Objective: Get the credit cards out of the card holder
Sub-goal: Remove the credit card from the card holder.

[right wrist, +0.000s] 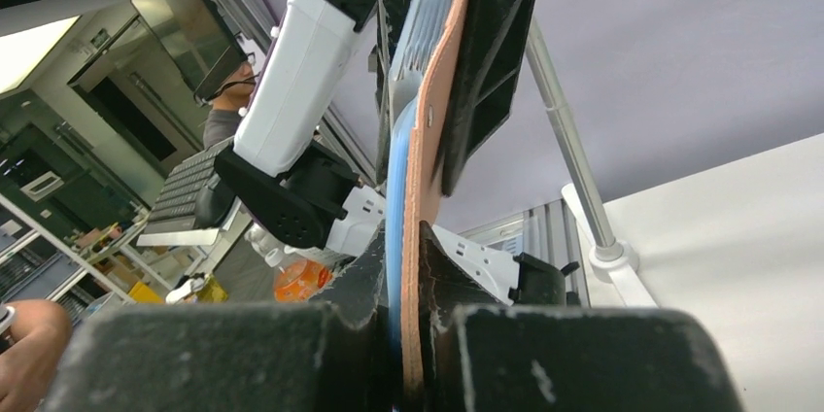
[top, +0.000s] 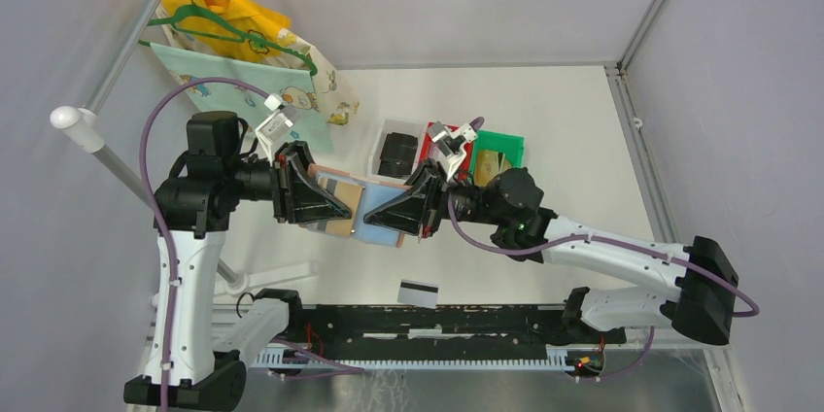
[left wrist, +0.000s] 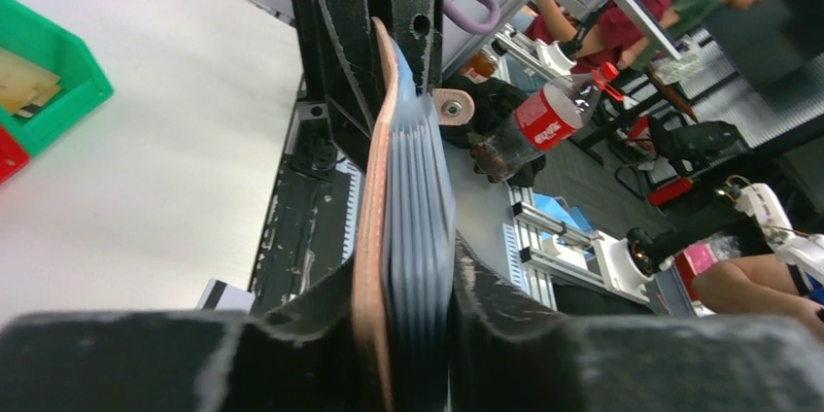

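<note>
- Gripping is what my right gripper is doing in the top view: my left gripper (top: 330,203) is opening around one end of the card holder (top: 373,223) and my right gripper (top: 396,210) is clamped on the opposite end. The holder hangs in the air between them.
- Also from above, one white credit card (top: 418,292) with a black stripe lies flat on the table, on the near side of the card holder and well apart from it. A green bin (top: 500,145) stands on the holder's far side.
- In the left wrist view, my left fingers (left wrist: 311,334) are opening around the whole thickness of the holder: tan cover on one face, a stack of pale blue pockets on the other. The snap tab (left wrist: 450,107) sticks out at the holder's far end, right beside my other gripper.
- In the right wrist view, my right fingers (right wrist: 360,315) are closed on a thinner part of the holder, just the tan cover and a blue layer. I cannot tell whether a card is inside that pinch.
- No card edge shows in any pocket from either wrist.
- I judge the holder light and floppy, with slick pockets that bow when pulled. The cards should be stiff, thin and slippery.
- My best hold would be a card's exposed short edge, with the holder's spine pinned firmly.
</note>
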Controlling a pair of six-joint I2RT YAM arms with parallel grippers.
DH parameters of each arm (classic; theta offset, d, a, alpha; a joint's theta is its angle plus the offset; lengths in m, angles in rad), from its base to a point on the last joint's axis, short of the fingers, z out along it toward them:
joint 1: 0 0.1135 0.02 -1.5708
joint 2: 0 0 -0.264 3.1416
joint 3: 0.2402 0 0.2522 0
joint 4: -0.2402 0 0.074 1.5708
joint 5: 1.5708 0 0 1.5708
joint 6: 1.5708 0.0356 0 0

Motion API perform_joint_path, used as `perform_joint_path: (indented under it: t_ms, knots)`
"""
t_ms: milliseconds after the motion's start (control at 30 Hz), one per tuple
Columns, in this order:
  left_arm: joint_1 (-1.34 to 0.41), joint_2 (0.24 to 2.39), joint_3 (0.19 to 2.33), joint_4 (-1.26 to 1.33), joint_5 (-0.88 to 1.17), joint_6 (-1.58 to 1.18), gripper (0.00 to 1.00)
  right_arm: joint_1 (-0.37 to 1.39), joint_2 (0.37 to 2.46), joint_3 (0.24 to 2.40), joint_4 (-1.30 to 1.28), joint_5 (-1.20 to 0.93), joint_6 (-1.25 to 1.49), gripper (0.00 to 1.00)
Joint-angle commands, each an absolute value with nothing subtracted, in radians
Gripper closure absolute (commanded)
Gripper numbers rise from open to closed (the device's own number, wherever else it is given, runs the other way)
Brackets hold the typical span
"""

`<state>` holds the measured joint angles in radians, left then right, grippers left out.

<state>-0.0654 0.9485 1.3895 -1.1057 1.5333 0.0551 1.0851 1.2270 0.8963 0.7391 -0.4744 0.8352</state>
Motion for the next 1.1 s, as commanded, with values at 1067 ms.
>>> perform_joint_path:
  t_ms: [1067]
  knots:
    - [-0.057,0.924,1.494,-1.367,1.294,0.369,0.48,1.006,1.204,0.824,0.777,-0.383,0.906,1.00]
